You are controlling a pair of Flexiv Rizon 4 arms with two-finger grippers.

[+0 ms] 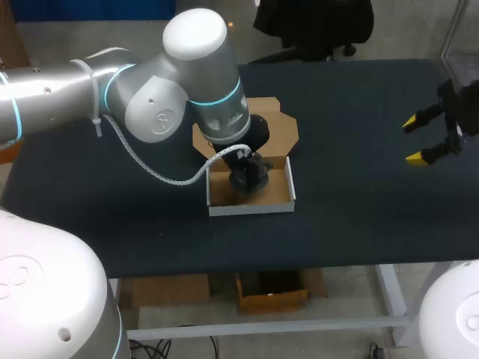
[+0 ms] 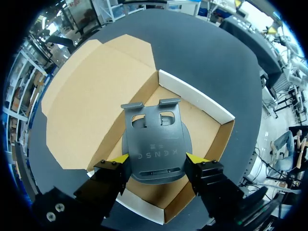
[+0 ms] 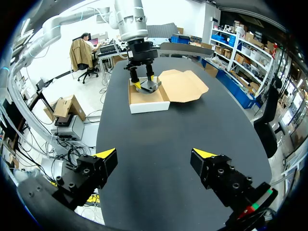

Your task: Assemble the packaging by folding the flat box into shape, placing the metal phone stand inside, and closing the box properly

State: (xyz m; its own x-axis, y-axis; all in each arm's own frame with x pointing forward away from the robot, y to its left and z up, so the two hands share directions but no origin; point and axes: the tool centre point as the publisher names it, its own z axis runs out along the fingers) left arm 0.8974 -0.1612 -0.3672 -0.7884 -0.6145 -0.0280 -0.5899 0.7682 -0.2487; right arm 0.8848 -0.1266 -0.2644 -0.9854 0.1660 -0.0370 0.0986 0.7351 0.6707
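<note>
The folded cardboard box (image 1: 251,209) stands open at the table's middle, its lid flap (image 1: 281,123) lying flat behind it. The dark grey metal phone stand (image 1: 251,173) sits inside the box, tilted up. My left gripper (image 1: 249,166) reaches down into the box. In the left wrist view its yellow tips press both sides of the phone stand (image 2: 156,139), so my left gripper (image 2: 157,158) is shut on it over the box (image 2: 192,96) floor. My right gripper (image 1: 418,139) hangs open and holds nothing at the far right, well away from the box (image 3: 149,107).
The dark table top (image 1: 359,187) lies bare between the box and my right gripper (image 3: 154,153). The left arm's white cable (image 1: 165,176) hangs just left of the box. The lid flap (image 3: 183,85) spreads on the table beside the box's far side.
</note>
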